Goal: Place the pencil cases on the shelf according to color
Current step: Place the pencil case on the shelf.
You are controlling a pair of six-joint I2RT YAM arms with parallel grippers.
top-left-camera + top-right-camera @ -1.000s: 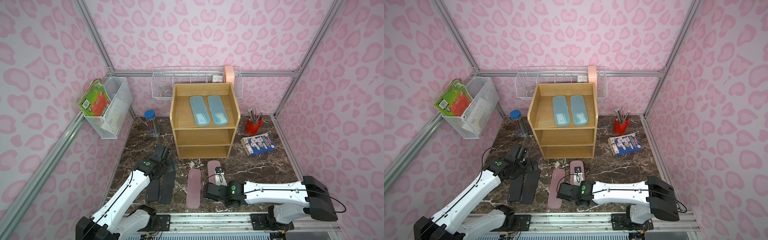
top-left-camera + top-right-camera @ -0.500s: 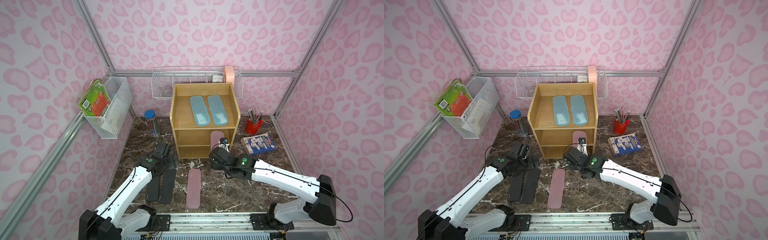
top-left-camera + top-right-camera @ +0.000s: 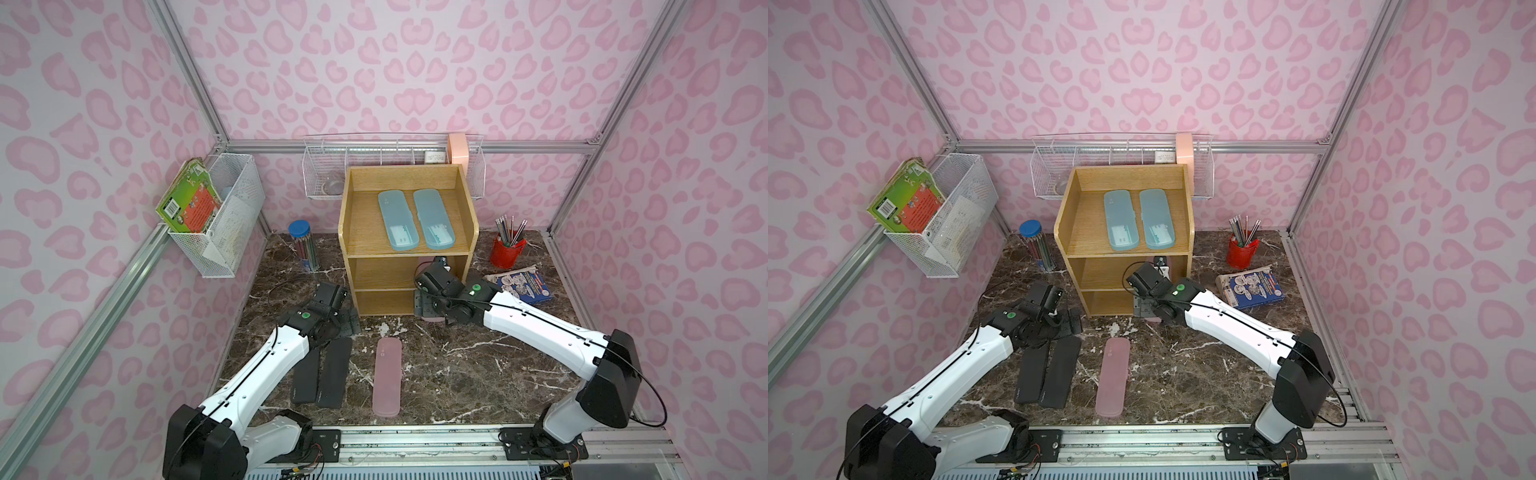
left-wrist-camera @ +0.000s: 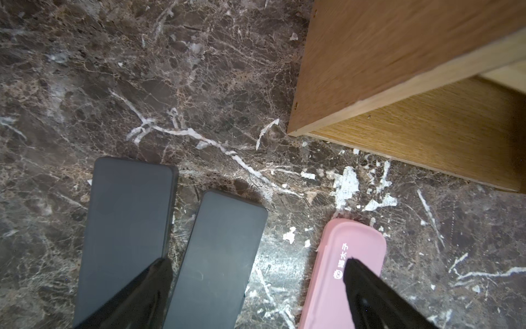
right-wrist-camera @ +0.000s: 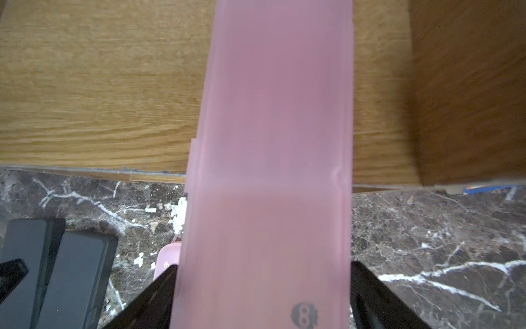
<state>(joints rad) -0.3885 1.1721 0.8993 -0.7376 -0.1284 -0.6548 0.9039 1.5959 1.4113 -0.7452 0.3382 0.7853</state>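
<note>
Trouble could come right here: the pink case (image 5: 267,171) lies with its far end on the middle tier of the shelf (image 5: 85,99), close to the side wall, while its near end hangs out over the surface (image 5: 427,242). Your right hand (image 5: 264,265) flanks that near end, fingers at its edges; clamped or loose, I cannot tell. Release now and I'd expect it to tip off the tier. Push deeper first, and mind that wall. Your left hand (image 4: 256,260) hovers, fingers apart, above the black cases (image 4: 125,222) and the other pink case (image 4: 361,239).
</note>
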